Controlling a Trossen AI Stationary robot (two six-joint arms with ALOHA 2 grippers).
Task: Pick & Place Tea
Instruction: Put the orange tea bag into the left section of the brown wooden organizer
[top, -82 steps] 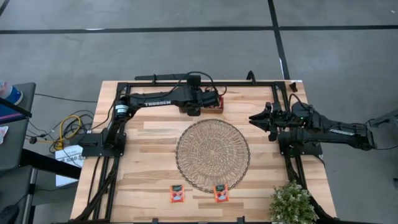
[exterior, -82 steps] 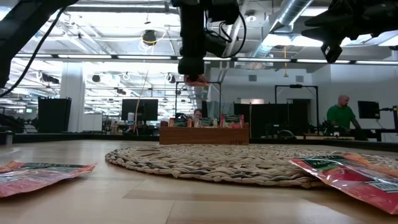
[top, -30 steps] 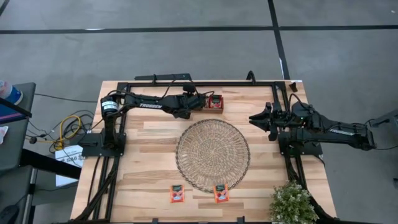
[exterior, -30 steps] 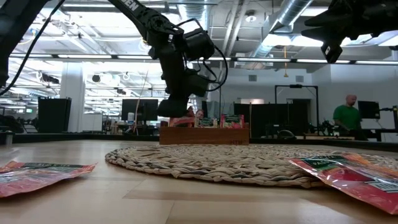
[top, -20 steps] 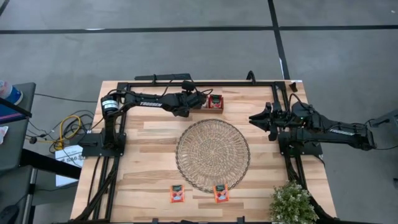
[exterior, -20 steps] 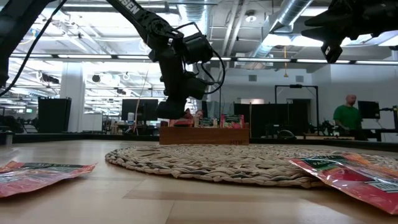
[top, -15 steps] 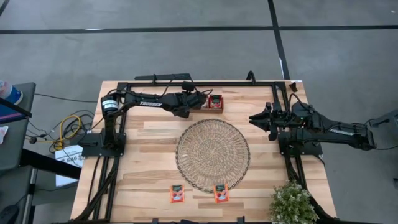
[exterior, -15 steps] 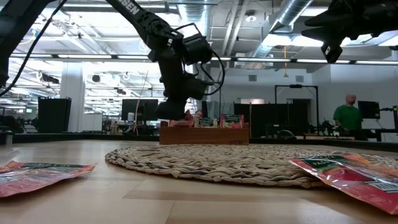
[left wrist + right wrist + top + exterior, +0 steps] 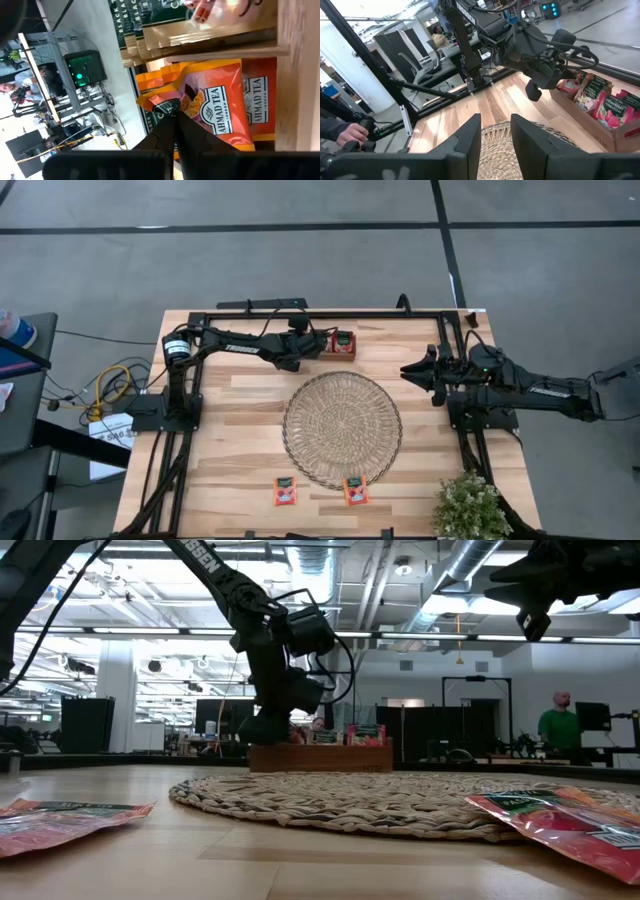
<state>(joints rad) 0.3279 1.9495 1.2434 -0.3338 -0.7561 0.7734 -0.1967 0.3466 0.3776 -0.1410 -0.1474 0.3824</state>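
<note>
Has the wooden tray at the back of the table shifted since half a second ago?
Yes. In the high view the wooden tray sits slightly closer to the table's back edge and a little left relative to the woven mat; the left gripper is at its side.

Light wooden plank surface [image 9: 240, 440] with black metal frame [image 9: 330, 313] along its edges. Large round woven mat [image 9: 342, 427] at centre. Small brown wooden compartment tray [image 9: 343, 344] near far edge. Green leafy plant [image 9: 471, 507] at near right corner. Person in green top [image 9: 558, 727] in room behind.

Left pincer [image 9: 174, 119] pinching orange tea packet [image 9: 210, 107] in wooden tray [image 9: 240, 49]
</note>
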